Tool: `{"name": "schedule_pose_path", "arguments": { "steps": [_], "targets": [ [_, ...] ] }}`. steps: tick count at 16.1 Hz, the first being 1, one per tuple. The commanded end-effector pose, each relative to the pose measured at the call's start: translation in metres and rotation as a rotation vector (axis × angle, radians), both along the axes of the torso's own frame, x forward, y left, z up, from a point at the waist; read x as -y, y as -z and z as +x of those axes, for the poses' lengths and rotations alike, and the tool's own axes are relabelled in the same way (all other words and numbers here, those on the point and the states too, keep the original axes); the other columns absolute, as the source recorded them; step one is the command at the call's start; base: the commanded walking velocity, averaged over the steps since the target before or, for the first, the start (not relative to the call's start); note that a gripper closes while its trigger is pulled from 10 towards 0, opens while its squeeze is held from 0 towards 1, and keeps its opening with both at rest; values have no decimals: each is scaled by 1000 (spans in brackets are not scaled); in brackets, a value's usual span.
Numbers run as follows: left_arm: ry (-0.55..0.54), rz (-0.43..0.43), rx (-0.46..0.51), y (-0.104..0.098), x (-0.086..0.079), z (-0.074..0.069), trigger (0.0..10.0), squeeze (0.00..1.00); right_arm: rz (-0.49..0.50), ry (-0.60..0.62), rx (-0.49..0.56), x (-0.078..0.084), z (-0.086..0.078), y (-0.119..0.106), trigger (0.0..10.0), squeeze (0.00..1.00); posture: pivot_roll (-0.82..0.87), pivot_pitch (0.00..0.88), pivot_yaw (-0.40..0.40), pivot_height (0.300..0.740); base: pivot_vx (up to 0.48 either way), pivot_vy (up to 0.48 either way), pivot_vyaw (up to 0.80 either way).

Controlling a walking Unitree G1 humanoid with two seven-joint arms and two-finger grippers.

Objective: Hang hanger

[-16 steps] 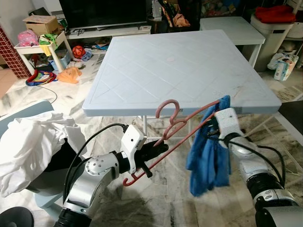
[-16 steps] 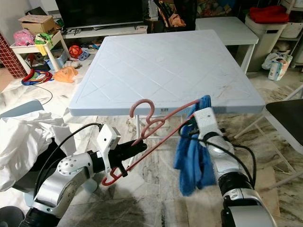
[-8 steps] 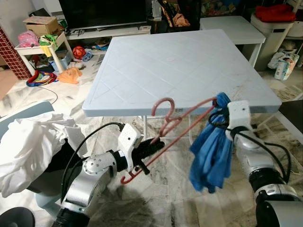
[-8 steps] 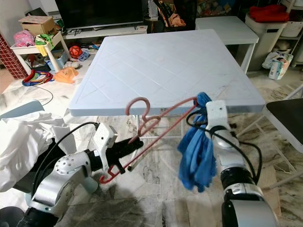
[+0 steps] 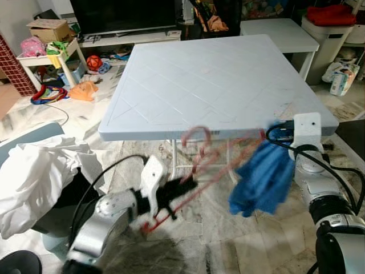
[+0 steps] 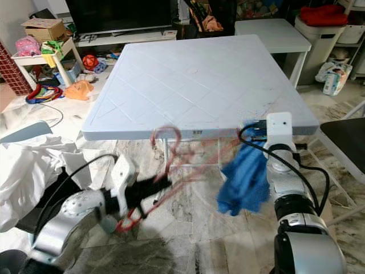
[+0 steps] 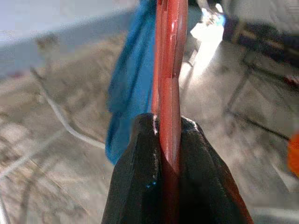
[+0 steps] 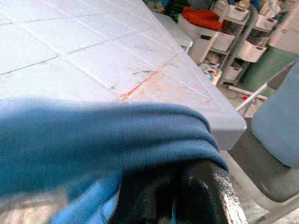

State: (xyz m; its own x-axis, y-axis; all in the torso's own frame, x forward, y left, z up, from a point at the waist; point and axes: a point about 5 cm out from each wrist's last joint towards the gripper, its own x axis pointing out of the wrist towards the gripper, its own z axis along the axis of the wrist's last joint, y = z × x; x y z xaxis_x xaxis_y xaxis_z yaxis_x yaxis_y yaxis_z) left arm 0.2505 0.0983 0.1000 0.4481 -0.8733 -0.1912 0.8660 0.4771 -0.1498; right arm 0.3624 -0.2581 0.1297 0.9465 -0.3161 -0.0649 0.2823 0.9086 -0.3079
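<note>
Nearest the robot, in front of the table [image 5: 217, 74] and below its near edge, the left gripper [image 7: 169, 140] is pinching the lower end of the red hanger [image 5: 197, 171], its two black fingers [image 7: 140, 186] pressed tight on either side of the flat plastic. From that grip the hanger is running up and across toward the table's near right corner, so its long axis is lying slantwise, low on the left and high on the right, with the hook [image 5: 197, 137] standing up about midway, just in front of the table's near edge. The hanger is blurred in the head views, so its exact outline is hard to read.

At the far end of the hanger, close to the table's near right corner, the blue cloth [image 5: 263, 180] is hanging down just off it, and the right gripper [image 5: 279, 140] is sitting buried in the top of that cloth; its fingers are closed on the cloth.

The left arm is the one carrying the hanger itself, so it looks the better placed to steer the hook. No rail is visible. There is open floor in front of the table; the table's near edge is the thing to stay clear of, along with a white heap of laundry [image 5: 40, 177] to the table's near left.

Beyond the table's far edge, a television stand [image 5: 131, 37] and scattered toys [image 5: 85, 88] are lying well apart from both arms.
</note>
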Motion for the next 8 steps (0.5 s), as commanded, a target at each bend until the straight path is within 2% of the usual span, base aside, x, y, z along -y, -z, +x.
{"name": "schedule_pose_path", "arguments": {
  "steps": [1, 2, 3, 6, 7, 8],
  "targets": [
    [42, 32, -16, 1, -3, -5, 0, 0, -13, 39, 77, 5, 6, -21, 0, 0, -103, 0, 51, 740, 0, 0, 0],
    [69, 74, -47, 7, -6, -11, 0, 0, -24, 41, 127, 4, 8, -29, 0, 0, -98, 0, 47, 740, 0, 0, 0],
    [47, 122, -64, 16, -11, -11, 0, 0, -54, 7, 213, -2, 11, -44, 0, 0, -98, 0, 47, 740, 0, 0, 0],
    [-7, 145, -101, 24, -14, -8, 0, 0, -44, -35, 292, -9, 13, -56, 0, 0, -96, 0, 47, 740, 0, 0, 0],
    [-64, 176, -129, 33, -18, -4, 0, 0, -51, -91, 366, -18, 14, -67, 0, 0, -98, 0, 49, 740, 0, 0, 0],
    [-83, 174, -137, 34, -18, -3, 0, 0, -45, -120, 395, -22, 14, -72, 0, 0, -98, 0, 49, 740, 0, 0, 0]
  ]
}}
